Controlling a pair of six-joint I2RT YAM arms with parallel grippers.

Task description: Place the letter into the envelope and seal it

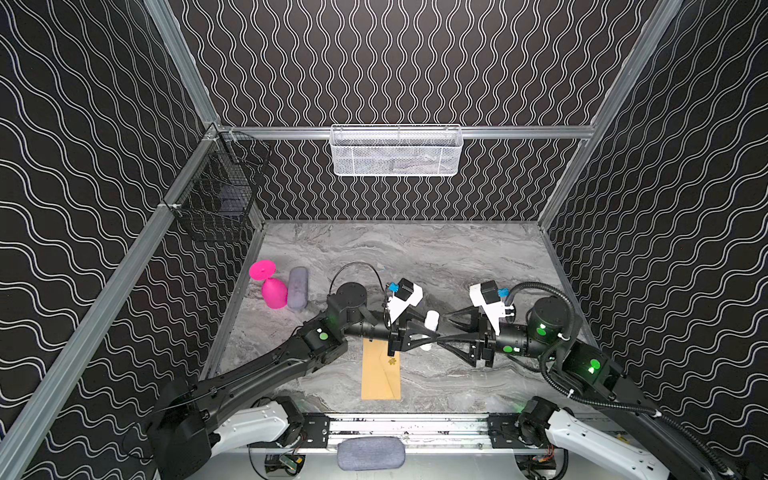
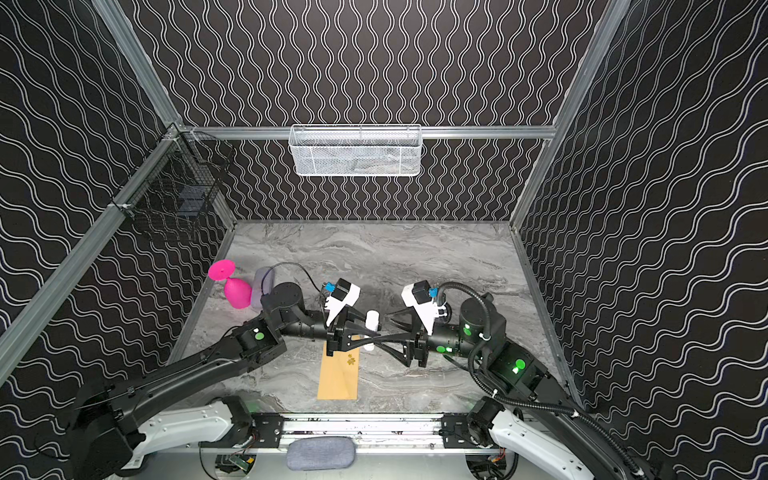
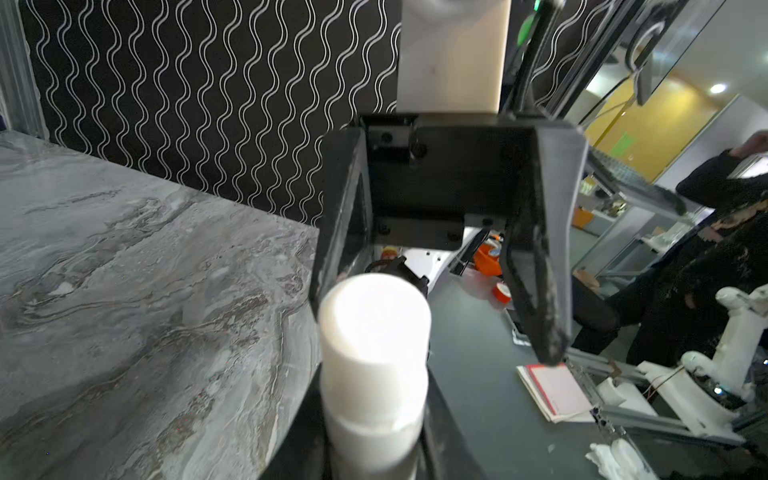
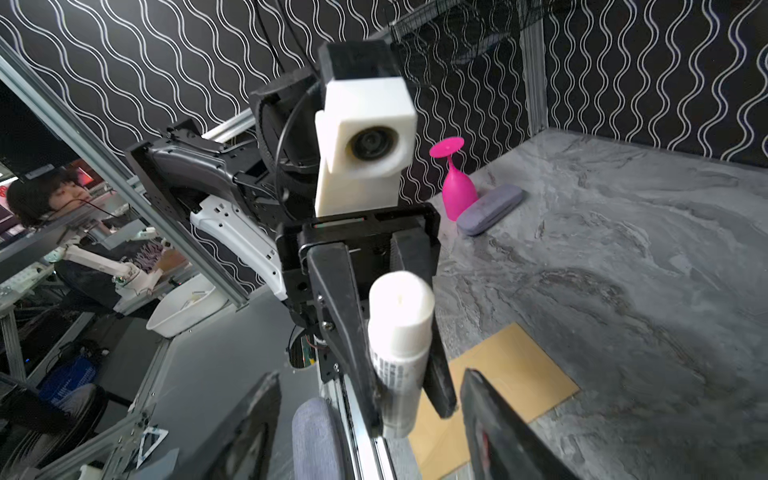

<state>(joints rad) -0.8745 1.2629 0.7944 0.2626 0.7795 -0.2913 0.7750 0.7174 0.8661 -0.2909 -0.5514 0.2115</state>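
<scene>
Envelope (image 1: 380,378) flat beneath left jaws, white tube (image 1: 431,322) between them.

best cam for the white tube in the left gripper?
Right wrist: the white tube shows nearly full length, printed label included, held in the left gripper. Left wrist shows only its glaring cap end; both top views show it small.

Top views look down on the tabletop (image 1: 457,257); left wrist closely faces right hand (image 3: 436,320), right wrist left hand (image 4: 409,409), which holds white tube (image 3: 374,345).
</scene>
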